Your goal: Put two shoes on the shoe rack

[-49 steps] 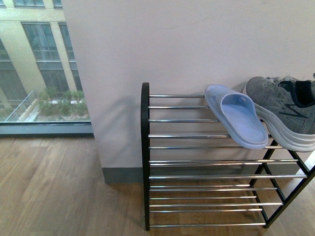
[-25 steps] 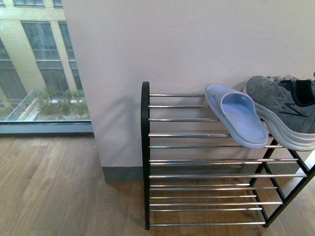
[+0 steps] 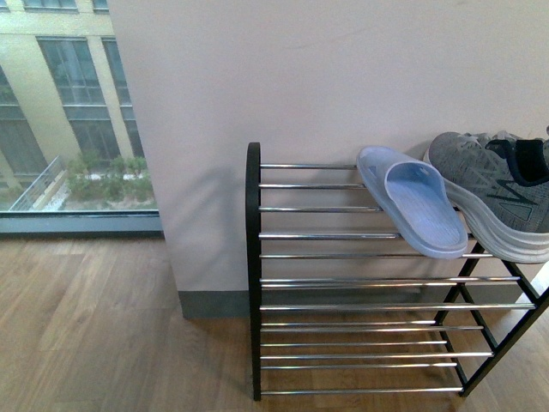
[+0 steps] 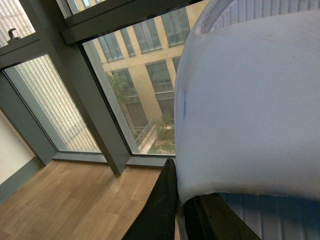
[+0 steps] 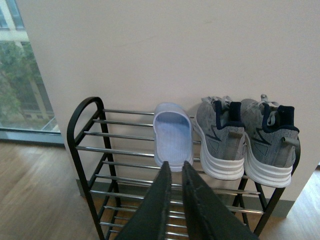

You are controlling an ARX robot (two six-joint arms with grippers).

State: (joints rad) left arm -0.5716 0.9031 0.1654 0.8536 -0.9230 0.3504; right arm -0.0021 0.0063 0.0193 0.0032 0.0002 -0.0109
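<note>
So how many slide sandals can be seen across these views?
2. One sandal lies on the rack's top tier, left of the two grey sneakers. The second sandal is in the left gripper, filling the left wrist view.

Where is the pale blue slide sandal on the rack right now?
In the front view, the slide sandal lies on the shoe rack's top tier, right of centre, immediately left of the grey sneakers.

Both the left claw (image 4: 181, 210) and right claw (image 5: 176, 200) have plain matte-black fingers tapering to narrow tips.
</note>
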